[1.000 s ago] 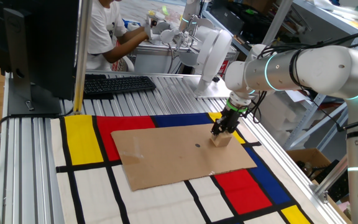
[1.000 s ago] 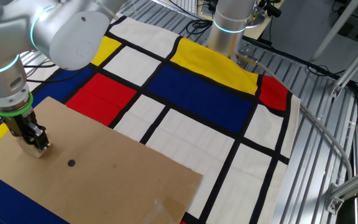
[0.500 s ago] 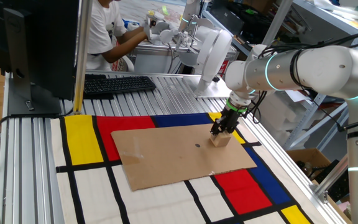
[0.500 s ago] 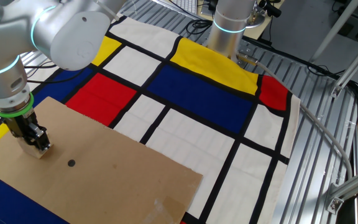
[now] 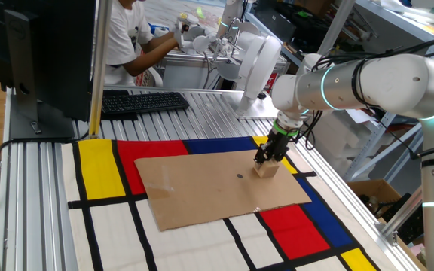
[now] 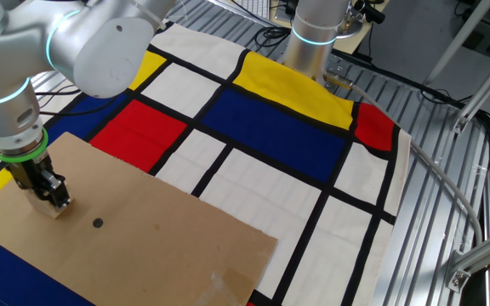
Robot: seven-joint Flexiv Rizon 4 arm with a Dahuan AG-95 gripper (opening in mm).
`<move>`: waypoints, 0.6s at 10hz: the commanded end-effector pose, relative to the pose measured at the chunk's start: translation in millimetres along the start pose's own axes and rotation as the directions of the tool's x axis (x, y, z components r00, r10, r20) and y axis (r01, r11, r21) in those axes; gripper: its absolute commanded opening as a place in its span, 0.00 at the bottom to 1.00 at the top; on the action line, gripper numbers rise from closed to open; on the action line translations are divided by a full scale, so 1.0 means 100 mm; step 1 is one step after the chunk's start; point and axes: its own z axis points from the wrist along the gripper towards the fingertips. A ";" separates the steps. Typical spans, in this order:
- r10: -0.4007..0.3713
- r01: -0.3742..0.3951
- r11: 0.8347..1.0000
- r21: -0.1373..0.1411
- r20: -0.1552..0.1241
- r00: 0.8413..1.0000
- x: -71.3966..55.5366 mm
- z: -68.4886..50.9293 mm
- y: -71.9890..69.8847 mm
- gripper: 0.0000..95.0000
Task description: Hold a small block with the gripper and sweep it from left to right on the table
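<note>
The mat [image 6: 262, 127] is a grid of red, yellow, blue and white rectangles parted by thick black lines. On it lies a plain brown cardboard sheet [image 5: 217, 188] with one small dark dot [image 6: 98, 223]. The small block [image 5: 267, 170] is light tan wood, unpatterned. The tool [image 5: 268, 156] is black under a green ring [image 6: 17, 151], on a white and silver arm [image 5: 383, 83] banded with glowing cyan. The desk [image 5: 202, 105] is ribbed silver aluminium
</note>
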 end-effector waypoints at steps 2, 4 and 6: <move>-0.002 0.002 1.000 0.001 -0.006 1.000 -0.02 0.01 0.00 0.00; -0.003 0.003 1.000 0.000 0.000 1.000 -0.02 0.00 -0.01 0.00; -0.003 0.003 1.000 -0.001 0.001 1.000 -0.02 0.00 -0.01 0.00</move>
